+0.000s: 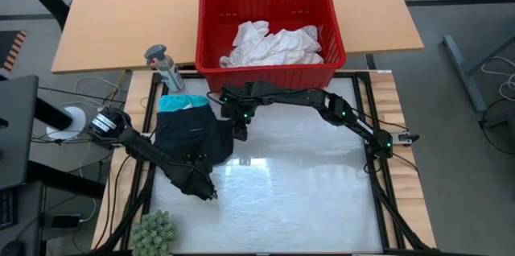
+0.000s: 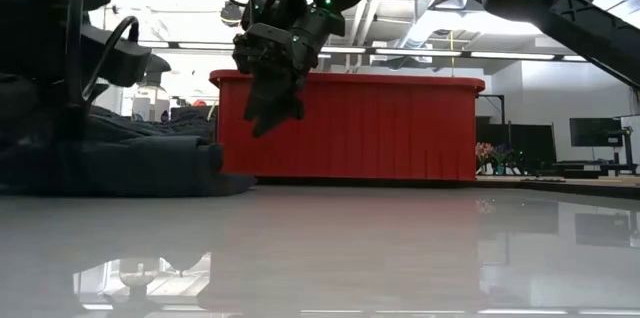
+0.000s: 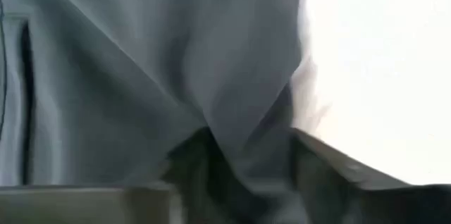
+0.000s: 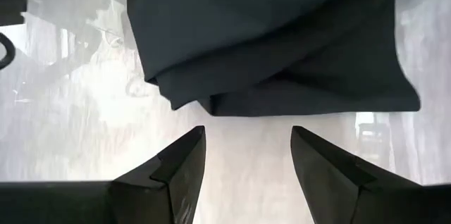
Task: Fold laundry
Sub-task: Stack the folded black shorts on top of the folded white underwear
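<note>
black shorts [image 1: 191, 139] lie part-folded over teal cloth [image 1: 179, 104]; white laundry [image 1: 273, 44] waits in the basket [image 1: 211, 39]. the left gripper [image 1: 208, 192] seems to pinch the shorts' edge, and the right gripper [image 1: 240, 131] hovers open.

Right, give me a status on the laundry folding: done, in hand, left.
Done: nothing looks finished.
In hand: the black garment lies bunched on the table with a teal garment at its far edge; the left gripper has fabric between its fingers, and the right gripper hangs open just above it.
Left: white laundry sits in the red basket.
</note>
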